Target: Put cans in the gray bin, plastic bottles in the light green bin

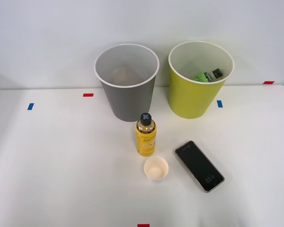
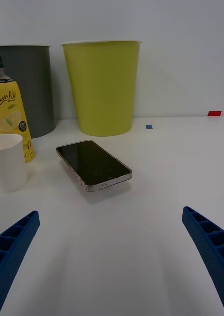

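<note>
Green bottle [image 1: 207,75] is already dropped in the light green bin [image 1: 199,101]. Yellow bottle [image 1: 146,135] is left upright on the counter [image 1: 61,165], graspable. Gripper [image 2: 112,256] is held wide open and empty, low beside the phone [image 2: 93,164].

Bright, even overhead light; soft shadows on the white table [image 1: 61,165].

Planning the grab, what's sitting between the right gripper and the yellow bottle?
In the wrist view, a phone and a paper cup lie between the open gripper and the yellow bottle.
</note>
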Robot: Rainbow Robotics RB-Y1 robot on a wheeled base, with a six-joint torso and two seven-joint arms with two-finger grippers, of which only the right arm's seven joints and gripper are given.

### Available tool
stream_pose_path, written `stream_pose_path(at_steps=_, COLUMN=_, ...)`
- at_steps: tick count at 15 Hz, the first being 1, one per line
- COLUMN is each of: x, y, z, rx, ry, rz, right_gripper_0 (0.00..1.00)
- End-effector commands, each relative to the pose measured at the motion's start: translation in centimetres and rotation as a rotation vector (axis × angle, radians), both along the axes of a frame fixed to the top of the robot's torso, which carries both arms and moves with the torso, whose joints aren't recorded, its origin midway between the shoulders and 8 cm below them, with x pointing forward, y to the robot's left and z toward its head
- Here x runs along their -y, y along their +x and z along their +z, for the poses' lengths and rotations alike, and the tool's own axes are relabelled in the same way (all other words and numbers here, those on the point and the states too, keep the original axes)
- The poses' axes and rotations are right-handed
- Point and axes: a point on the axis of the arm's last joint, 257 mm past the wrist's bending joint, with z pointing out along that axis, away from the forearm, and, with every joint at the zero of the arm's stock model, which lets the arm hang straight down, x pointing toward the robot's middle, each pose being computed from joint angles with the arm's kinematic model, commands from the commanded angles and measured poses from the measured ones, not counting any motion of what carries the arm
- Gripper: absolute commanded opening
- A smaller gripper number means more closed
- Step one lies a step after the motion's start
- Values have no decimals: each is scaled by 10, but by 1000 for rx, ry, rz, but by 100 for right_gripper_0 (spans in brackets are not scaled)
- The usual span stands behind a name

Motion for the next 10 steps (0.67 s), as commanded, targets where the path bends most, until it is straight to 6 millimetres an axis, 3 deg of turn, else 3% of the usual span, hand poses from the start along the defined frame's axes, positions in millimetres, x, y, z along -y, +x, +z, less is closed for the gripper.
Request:
stream_pose_path(at_steps=1, x=0, y=0, z=0, rx=0, ry=0, rz=0, right_gripper_0=100)
stream_pose_path(at_steps=10, x=0, y=0, z=0, rx=0, ry=0, rz=0, right_gripper_0=100)
